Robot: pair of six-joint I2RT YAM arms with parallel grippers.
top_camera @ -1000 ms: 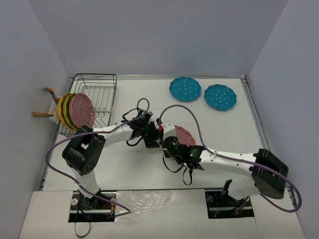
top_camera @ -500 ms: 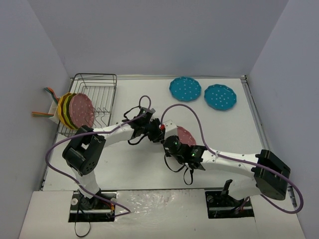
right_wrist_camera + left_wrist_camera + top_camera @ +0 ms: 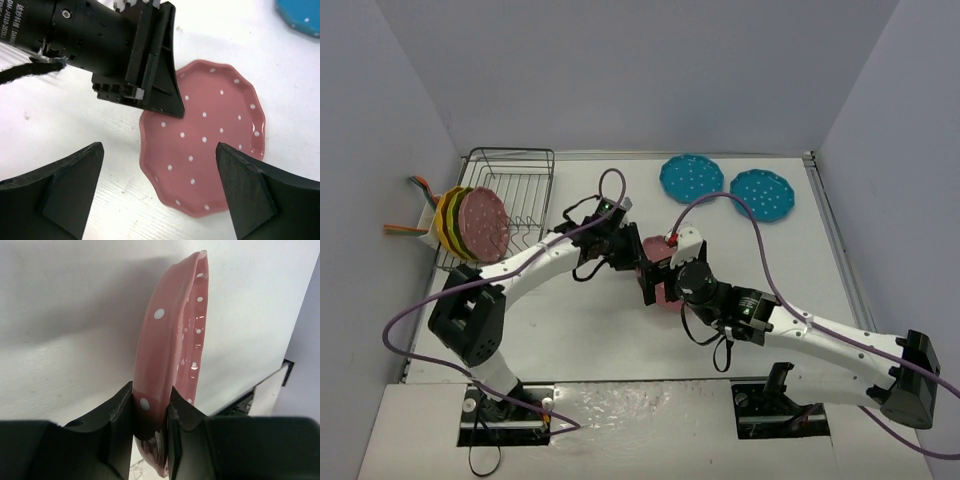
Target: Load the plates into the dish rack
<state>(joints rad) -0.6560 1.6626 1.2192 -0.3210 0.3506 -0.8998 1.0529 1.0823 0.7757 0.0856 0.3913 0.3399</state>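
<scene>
Nearest us, the right tool [image 3: 159, 150] hangs with jaws spread wide over the pink plate [image 3: 215, 135] at mid-bench [image 3: 570, 330]. The left tool [image 3: 150, 396], reaching in from the left, clamps that plate's rim. Bare bench surrounds them. Farther off, teal plates [image 3: 691, 178] lie to the right, and the dish rack [image 3: 515, 170] on the left holds racked plates [image 3: 480, 222] upright.
</scene>
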